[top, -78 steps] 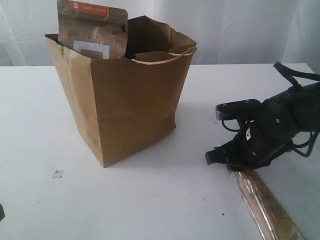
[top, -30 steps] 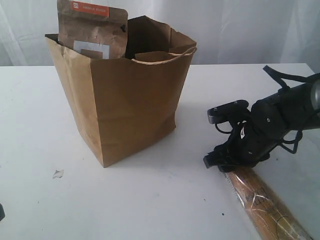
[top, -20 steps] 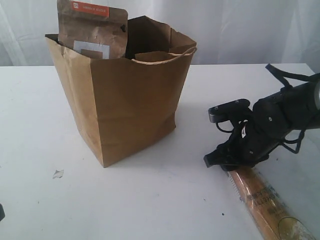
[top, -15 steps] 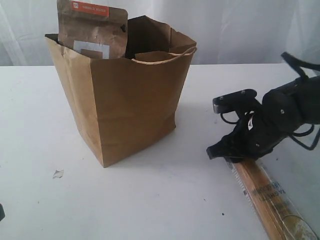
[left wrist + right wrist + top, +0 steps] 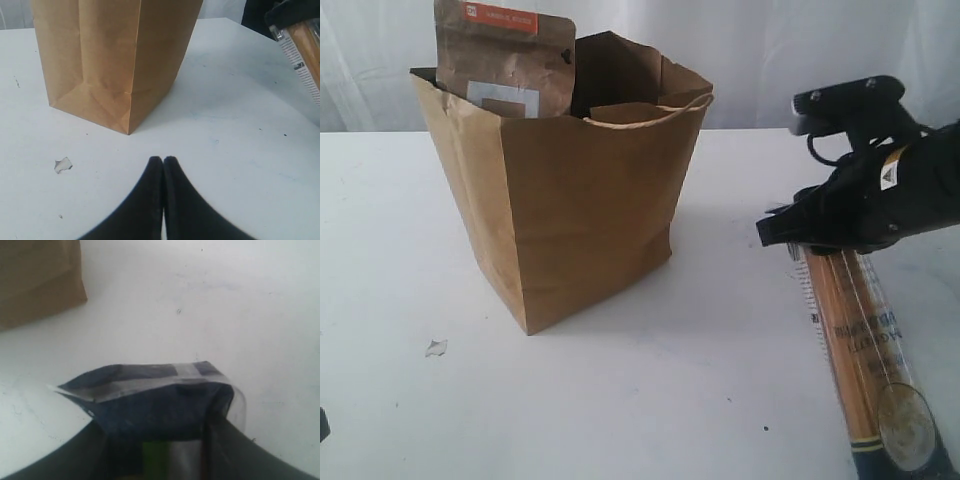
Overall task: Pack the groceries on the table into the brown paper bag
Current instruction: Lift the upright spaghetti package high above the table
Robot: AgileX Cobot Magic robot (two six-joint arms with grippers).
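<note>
One grocery is outside the bag: the blue-ended spaghetti pack [image 5: 860, 340] slants from mid-right of the exterior frame down to the lower right corner. The right gripper [image 5: 782, 232] is clamped on its upper end, well apart from the brown paper bag [image 5: 570, 200] standing upright on the table [image 5: 380, 250] left of center. The brown pouch [image 5: 505, 60] pokes out of the bag's top at upper left, and the left gripper [image 5: 163, 167] is pinched together on nothing, low over the table near a white scrap [image 5: 63, 164].
</note>
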